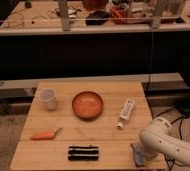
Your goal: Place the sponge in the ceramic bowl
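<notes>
sponge (137,158) is seen in the camera view at the table's (108,142) 5 o'clock corner, close to the front edge, as a small blue-grey pad standing out from under the arm's white end. it is well apart from the ceramic bowl (87,105), which is found just past the table's middle toward 12 o'clock. from the bowl the sponge is placed at about 4 o'clock. nothing is seen inside the bowl, only bare orange glaze. the gripper (142,149) is lowered at the sponge, right on or over it. whether it is open, closed or already clamped on the sponge cannot be told, since that end is masked by the arm. the sponge is judged not delivered, so the grasp (if not made), the carry toward 10 o'clock and the release over the bowl are all left. also noted: white cup (48,98) at the bowl's 9 o'clock, white tube (126,112) at its 3 o'clock, orange tool (45,134) at 8 o'clock, black ribbed block (83,152) at 6 o'clock.
</notes>
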`<state>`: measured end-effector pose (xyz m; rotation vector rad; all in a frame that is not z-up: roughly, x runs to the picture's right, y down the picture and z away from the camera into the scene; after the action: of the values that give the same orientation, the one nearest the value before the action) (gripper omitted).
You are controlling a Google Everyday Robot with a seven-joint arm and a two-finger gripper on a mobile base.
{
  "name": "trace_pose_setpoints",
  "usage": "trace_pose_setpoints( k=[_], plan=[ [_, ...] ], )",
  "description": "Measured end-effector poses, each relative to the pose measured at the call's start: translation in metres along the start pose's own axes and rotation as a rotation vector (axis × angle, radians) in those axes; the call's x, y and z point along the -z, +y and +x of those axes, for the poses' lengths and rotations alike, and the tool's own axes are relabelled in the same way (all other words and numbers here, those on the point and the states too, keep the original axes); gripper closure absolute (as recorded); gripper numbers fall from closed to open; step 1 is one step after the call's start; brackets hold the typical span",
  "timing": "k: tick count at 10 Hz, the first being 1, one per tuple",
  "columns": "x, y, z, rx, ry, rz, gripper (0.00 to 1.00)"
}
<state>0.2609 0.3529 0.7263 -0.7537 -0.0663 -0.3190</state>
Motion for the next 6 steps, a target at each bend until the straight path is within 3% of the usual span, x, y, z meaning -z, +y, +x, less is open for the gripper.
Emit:
trace_pose_setpoints(
  k=[2,4,6],
  plan=[
    [0.0011,0.0003,-0.0001,-0.004,0.000,0.000,0.73],
    [0.0023,0.0009,-0.0002,-0.005,0.000,-0.002,0.65],
    [-0.0006,0.0010,-0.0003,-0.013,0.003,-0.002,0.69]
  ],
)
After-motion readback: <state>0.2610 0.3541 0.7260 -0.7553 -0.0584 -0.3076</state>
